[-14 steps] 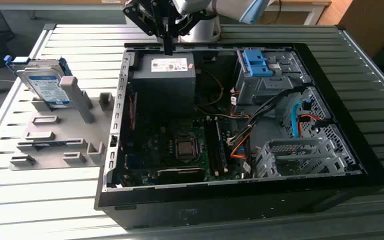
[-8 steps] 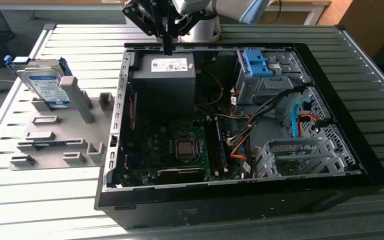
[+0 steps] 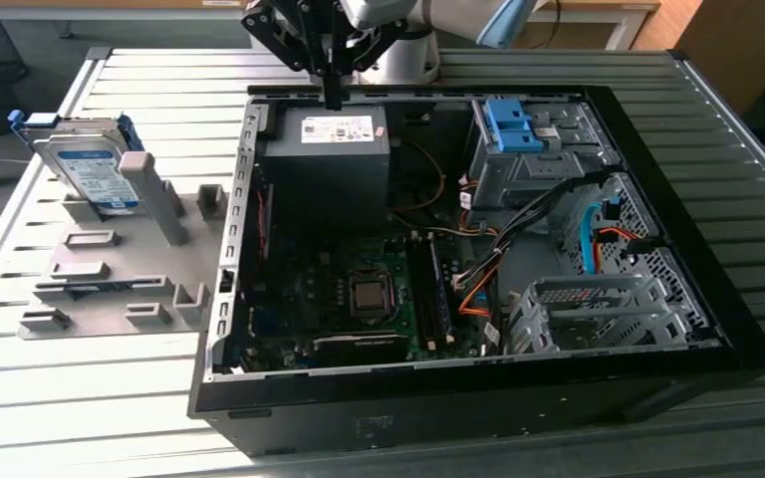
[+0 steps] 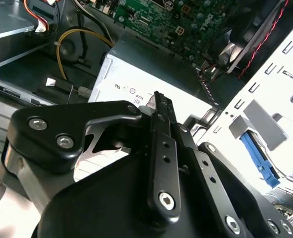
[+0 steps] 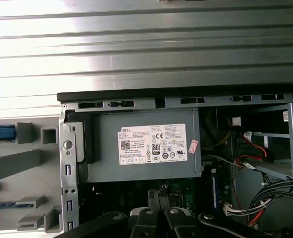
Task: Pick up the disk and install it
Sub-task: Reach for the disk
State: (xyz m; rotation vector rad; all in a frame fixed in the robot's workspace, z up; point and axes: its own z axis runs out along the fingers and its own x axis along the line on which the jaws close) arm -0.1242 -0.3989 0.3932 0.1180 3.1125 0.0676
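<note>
The open computer case [image 3: 489, 398] lies nearest in the exterior view, with the power supply [image 3: 327, 149] in its far corner. The gripper [image 3: 334, 98] hangs just above the power supply, fingers pressed together and empty. The disk [image 3: 91, 171] stands on edge in a grey fixture [image 3: 104, 289], well apart from the power supply toward the exterior view's left. In the second wrist view, the gripper [image 4: 157, 99] is clenched on nothing. In the first wrist view, the power supply [image 5: 146, 144] label faces the camera.
</note>
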